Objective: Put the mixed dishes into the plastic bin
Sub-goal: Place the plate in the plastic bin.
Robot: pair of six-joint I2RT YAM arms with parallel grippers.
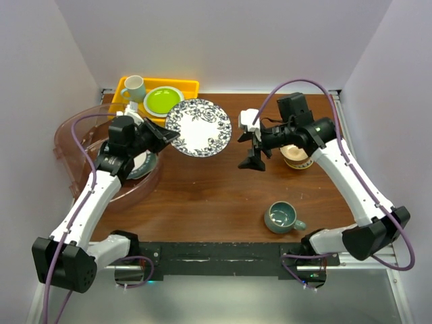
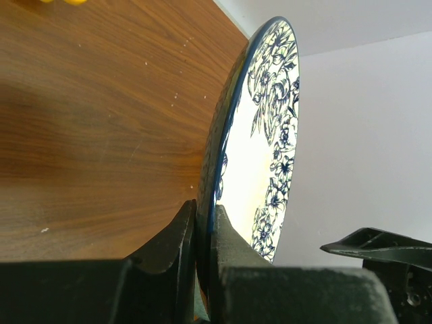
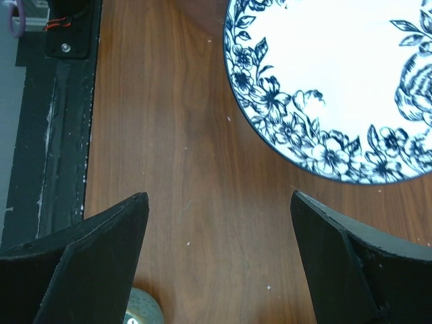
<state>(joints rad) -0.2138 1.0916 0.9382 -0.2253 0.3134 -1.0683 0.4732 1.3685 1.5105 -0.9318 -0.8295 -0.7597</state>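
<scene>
My left gripper (image 1: 169, 134) is shut on the left rim of a round blue-rimmed floral plate (image 1: 200, 127), held above the table just right of the pinkish plastic bin (image 1: 71, 138). In the left wrist view the plate (image 2: 260, 135) stands edge-on between my fingers (image 2: 233, 236). A dish (image 1: 145, 164) lies in the bin under my left arm. My right gripper (image 1: 254, 147) is open and empty over bare table right of the plate (image 3: 337, 74). A cream-tan bowl (image 1: 295, 156) sits behind my right wrist. A teal mug (image 1: 282, 217) stands at the front right.
A yellow tray (image 1: 190, 86) at the back left holds a light blue mug (image 1: 133, 88) and a lime-green plate (image 1: 162, 100). A black rail (image 1: 216, 256) runs along the table's front edge. White walls enclose both sides.
</scene>
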